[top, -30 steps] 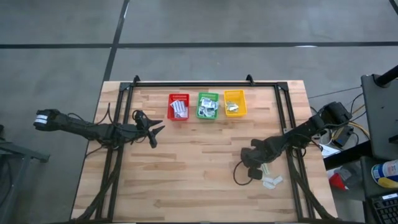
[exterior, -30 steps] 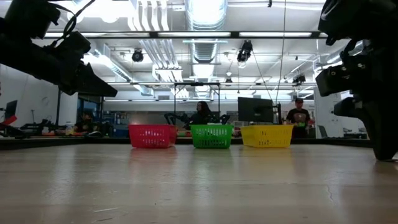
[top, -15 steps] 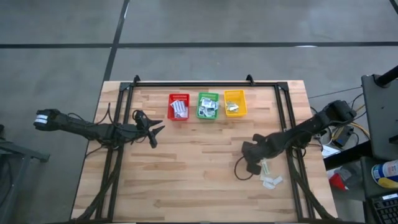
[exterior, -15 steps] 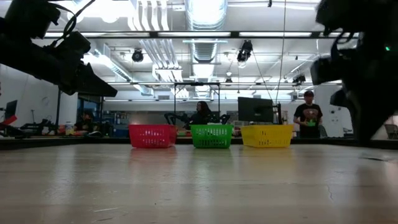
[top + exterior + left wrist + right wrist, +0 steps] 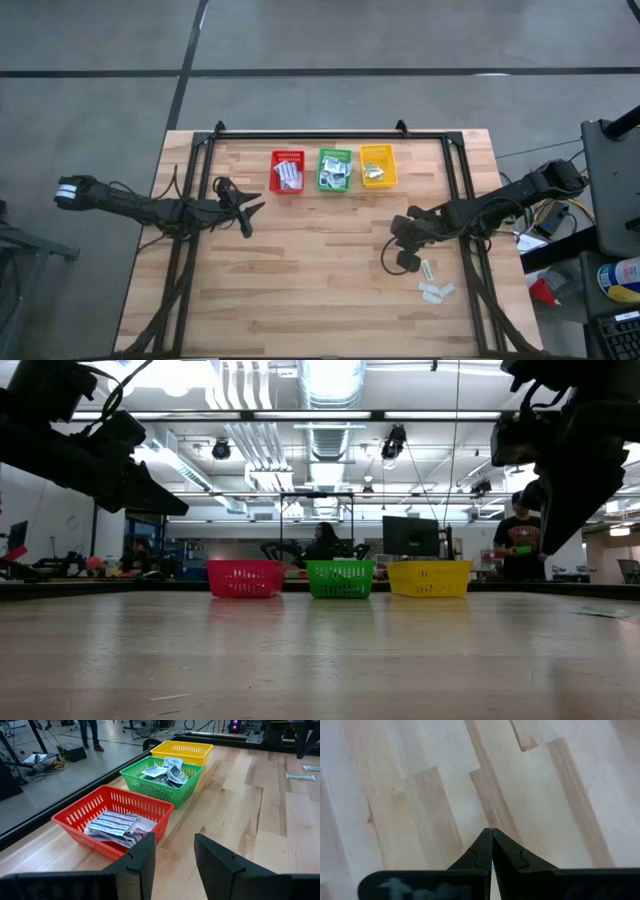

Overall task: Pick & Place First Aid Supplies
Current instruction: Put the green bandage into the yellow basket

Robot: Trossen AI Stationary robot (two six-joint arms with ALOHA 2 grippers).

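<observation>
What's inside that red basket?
The red basket holds a small pile of flat white packets with blue stripes, seen clearly from the left wrist view. They overlap, so anything beneath the top ones is hidden.

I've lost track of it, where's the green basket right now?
High view: the green basket sits near the table's far edge, between the red basket and yellow basket.

No readable text, labels, brands or nos. anywhere: print on the packets in the baskets is too small and blurred to make out.
</observation>
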